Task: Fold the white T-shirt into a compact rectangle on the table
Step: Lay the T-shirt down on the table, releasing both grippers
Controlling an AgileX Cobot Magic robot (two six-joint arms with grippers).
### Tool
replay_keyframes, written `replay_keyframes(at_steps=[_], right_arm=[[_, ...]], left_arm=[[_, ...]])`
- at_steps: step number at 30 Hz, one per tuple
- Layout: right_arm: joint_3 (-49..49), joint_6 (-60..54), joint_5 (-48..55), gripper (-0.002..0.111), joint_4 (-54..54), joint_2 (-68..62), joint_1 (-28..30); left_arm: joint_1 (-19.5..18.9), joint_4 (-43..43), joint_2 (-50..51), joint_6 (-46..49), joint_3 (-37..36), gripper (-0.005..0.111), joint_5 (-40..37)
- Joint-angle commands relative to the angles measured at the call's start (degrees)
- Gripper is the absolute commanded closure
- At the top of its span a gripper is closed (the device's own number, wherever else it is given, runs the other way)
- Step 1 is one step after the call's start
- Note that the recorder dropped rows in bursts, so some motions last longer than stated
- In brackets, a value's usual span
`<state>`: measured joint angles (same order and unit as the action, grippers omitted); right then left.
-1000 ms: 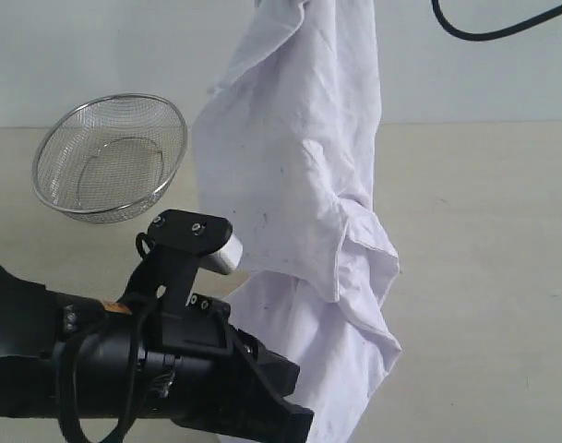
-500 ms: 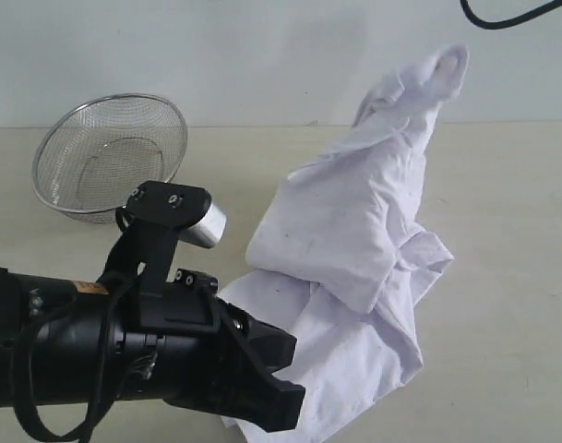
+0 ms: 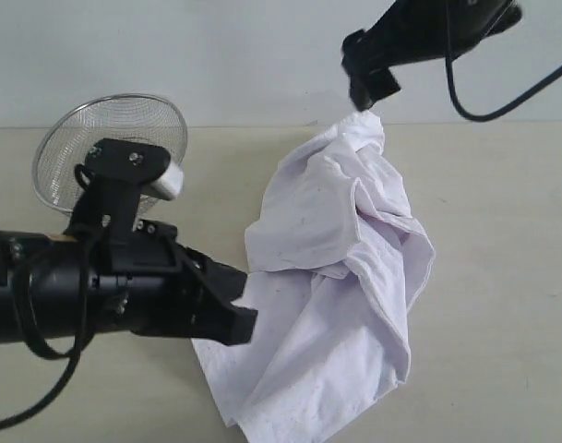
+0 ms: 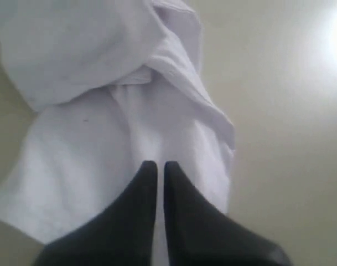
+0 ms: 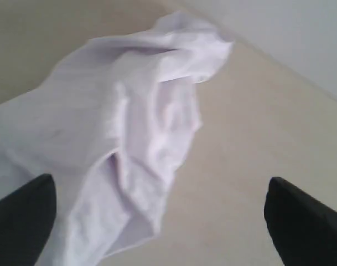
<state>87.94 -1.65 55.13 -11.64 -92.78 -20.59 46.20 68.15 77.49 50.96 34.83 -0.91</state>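
Observation:
The white T-shirt lies in a crumpled heap on the table, one end bunched up at the far side. No lettering shows on it. My left gripper is shut and sits at the shirt's near left edge; in the left wrist view its tips point over the white T-shirt, with no cloth seen between them. My right gripper hovers high above the shirt's far end, open. In the right wrist view its fingers stand wide apart, with the white T-shirt below and apart from them.
A round wire-mesh basket stands tilted at the far left, behind my left arm. A black cable hangs from the right arm at the top right. Bare tabletop lies to the right of the shirt.
The shirt hung high from above a second ago; it has dropped into a heap on the table. The right gripper has opened and come down into view. The left arm has drawn back leftwards.

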Motion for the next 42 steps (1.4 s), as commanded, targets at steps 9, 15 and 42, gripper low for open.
replay_keyframes(at_steps=[9, 15, 42], right_arm=[[-5.5, -8.8, 0.5, 0.045, 8.5, -8.6, -4.1], [-5.5, -4.9, 1.9, 0.031, 9.3, -12.6, -3.9], [-0.9, 26.1, 8.5, 0.109, -32.5, -5.1, 0.9]], left_arm=[[-15.5, -1.8, -0.2, 1.6, -1.8, 0.102, -8.8], [-15.6, -2.1, -0.2, 1.6, -1.8, 0.102, -9.4], [-15.6, -3.3, -0.1, 3.4, 1.7, 0.102, -6.8]])
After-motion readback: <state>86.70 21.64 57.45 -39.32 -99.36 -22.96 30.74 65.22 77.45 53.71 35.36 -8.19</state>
